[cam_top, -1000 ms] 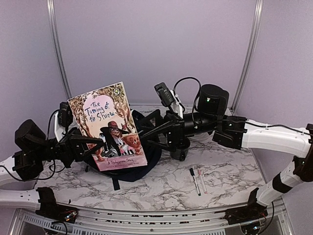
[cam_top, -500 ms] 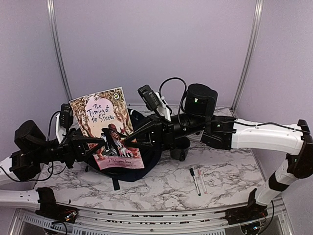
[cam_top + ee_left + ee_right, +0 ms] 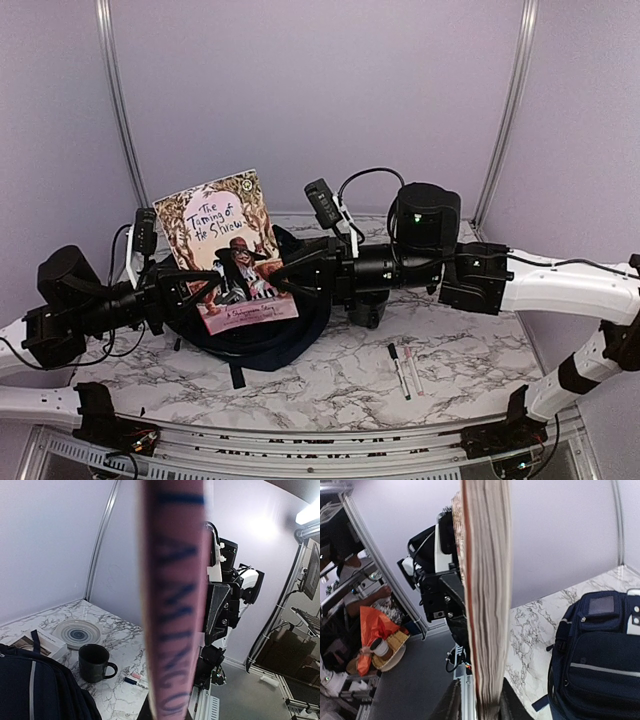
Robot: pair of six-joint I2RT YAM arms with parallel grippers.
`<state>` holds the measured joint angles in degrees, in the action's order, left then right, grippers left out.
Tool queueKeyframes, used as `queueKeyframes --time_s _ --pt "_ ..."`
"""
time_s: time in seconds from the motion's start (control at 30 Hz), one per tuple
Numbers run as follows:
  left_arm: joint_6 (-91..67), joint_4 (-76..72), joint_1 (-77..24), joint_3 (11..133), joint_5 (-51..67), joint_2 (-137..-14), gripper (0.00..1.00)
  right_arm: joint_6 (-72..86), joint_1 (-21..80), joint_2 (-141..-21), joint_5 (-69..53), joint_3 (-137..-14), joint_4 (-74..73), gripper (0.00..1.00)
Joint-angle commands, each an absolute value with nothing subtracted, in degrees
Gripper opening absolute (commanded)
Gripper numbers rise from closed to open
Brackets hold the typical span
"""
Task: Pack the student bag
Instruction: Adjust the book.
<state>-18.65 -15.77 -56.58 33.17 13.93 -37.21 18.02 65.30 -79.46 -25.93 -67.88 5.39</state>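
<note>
Student bag: navy, lying left of centre on the marble table. Left gripper: clenched on the spine edge of a paperback book, which is held upright just above the bag. Right gripper: clamped on the book's page edge. Dark mug: upright, beside the bag. Two markers: lying together on the table, right of the mug.

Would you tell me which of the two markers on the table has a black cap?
The left marker in the top view; the right marker beside it shows pink instead.
</note>
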Motion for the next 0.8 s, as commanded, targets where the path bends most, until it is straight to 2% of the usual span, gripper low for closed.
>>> queueKeyframes --time_s 0.0,0.13,0.27,0.37,0.43,0.57,0.6,0.63,0.77 --pt "-20.0 -23.3 -56.1 36.2 6.0 -35.6 0.0 14.5 68.5 -78.0 -18.8 -65.7 9.5 0.33" --pt "-22.2 -29.8 -56.2 35.2 7.3 -35.7 0.0 13.8 71.8 -79.5 -15.2 -60.9 27.7 0.43" --pt "-24.8 -33.7 -56.1 34.2 9.6 -36.0 0.0 15.4 71.9 -83.2 -15.7 -62.0 32.0 0.5" --pt "-25.5 -36.6 -56.1 32.5 9.2 -35.4 0.0 17.2 72.0 -84.7 -16.7 -61.2 36.1 0.51" --pt "-25.9 -37.7 -56.2 31.7 8.7 -35.4 0.0 18.1 72.1 -85.4 -16.2 -61.0 37.9 0.48" --pt "-27.0 -37.9 -56.2 31.4 9.3 -36.3 0.0 19.0 72.1 -85.6 -16.0 -60.2 42.9 0.18" --pt "-27.2 -38.1 -56.3 31.3 9.5 -36.5 0.0 19.3 72.0 -85.6 -15.8 -60.0 44.2 0.15" --pt "-27.4 -38.3 -56.3 31.2 9.6 -36.6 0.0 19.6 72.1 -85.7 -15.5 -59.8 45.1 0.16" --pt "-27.5 -39.4 -56.5 30.8 10.4 -37.2 0.0 19.7 72.0 -86.2 -13.8 -60.5 44.7 0.3"
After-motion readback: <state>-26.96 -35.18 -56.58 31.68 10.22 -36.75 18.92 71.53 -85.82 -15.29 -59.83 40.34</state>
